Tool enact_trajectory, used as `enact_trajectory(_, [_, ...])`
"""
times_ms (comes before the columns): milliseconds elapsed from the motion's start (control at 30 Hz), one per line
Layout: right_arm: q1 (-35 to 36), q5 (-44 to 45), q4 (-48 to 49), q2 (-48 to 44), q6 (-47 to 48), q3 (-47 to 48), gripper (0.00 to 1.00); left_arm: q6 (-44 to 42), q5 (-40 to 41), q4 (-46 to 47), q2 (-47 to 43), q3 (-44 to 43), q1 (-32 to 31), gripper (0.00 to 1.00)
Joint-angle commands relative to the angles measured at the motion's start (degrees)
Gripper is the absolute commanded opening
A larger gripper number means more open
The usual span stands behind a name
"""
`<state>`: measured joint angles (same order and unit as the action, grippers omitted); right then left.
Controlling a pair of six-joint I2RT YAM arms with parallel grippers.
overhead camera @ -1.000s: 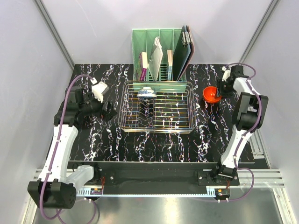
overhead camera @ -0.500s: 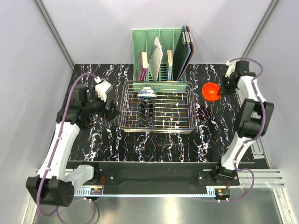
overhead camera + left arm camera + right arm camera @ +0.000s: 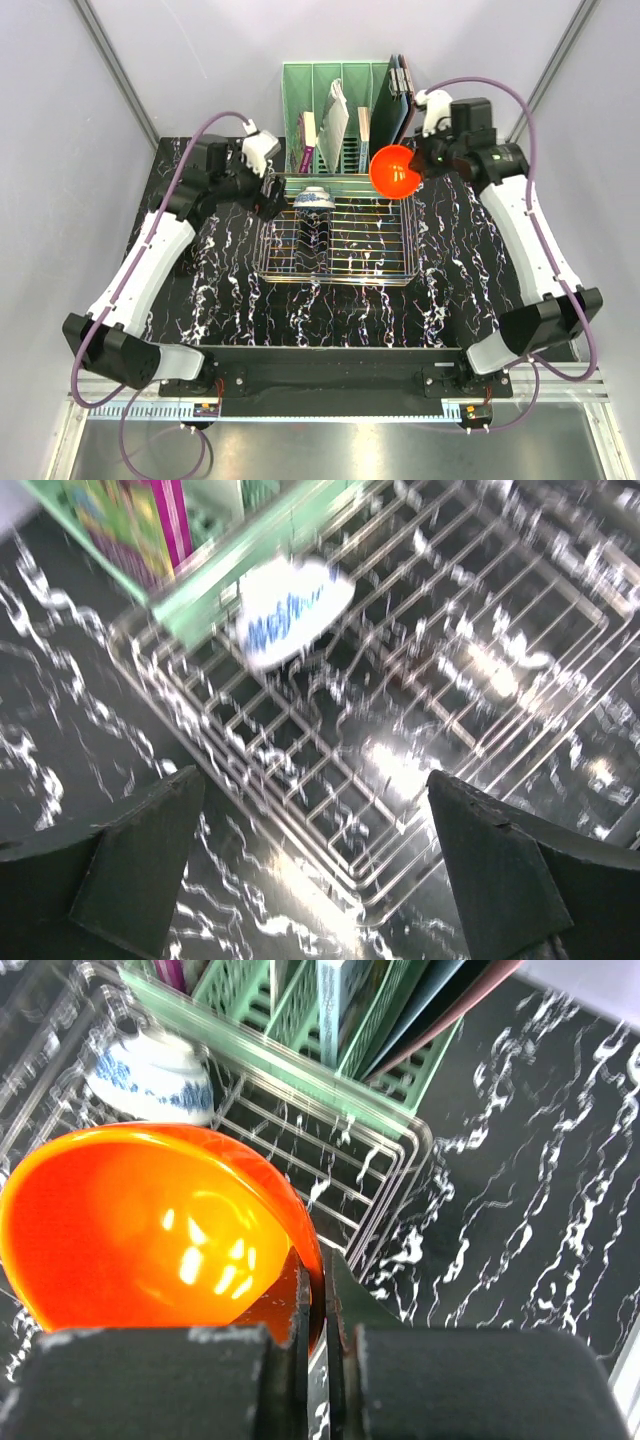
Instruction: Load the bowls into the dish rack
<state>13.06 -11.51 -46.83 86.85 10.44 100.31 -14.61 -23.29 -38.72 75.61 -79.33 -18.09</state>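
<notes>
My right gripper (image 3: 418, 163) is shut on the rim of the glossy orange-red bowl (image 3: 394, 171) and holds it in the air over the far right corner of the chrome wire dish rack (image 3: 338, 268). In the right wrist view the bowl (image 3: 150, 1220) fills the left side, its rim pinched between my fingers (image 3: 325, 1295). A white-blue patterned bowl (image 3: 314, 200) stands on edge in the rack's far left part; it also shows in the left wrist view (image 3: 290, 610) and the right wrist view (image 3: 150, 1072). My left gripper (image 3: 272, 196) is open and empty above the rack's far left corner.
A green plastic slotted organizer (image 3: 344, 118) with books and boards stands just behind the rack. The black marbled tabletop (image 3: 210, 290) lies around the rack. Grey walls close in on both sides.
My right gripper has lifted the orange-red bowl off the table at the right and carried it left over the rack. My left gripper has swung from the table's left side toward the rack's far left corner.
</notes>
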Motion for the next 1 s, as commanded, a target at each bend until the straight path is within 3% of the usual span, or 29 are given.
enact_trajectory(0, [5.12, 6.75, -2.83, 3.67, -0.07, 2.34, 0.00, 3.80, -1.84, 2.51, 2.34, -8.02, -1.51, 0.99])
enact_trajectory(300, [16.99, 15.46, -2.83, 10.44, 3.45, 4.44, 0.00, 7.23, -3.17, 3.21, 9.46, -13.74, -5.90, 0.99])
enact_trajectory(967, [23.68, 15.20, -5.11, 13.52, 2.13, 10.69, 0.00, 7.05, 2.28, 3.21, 18.78, -18.05, -12.59, 0.99])
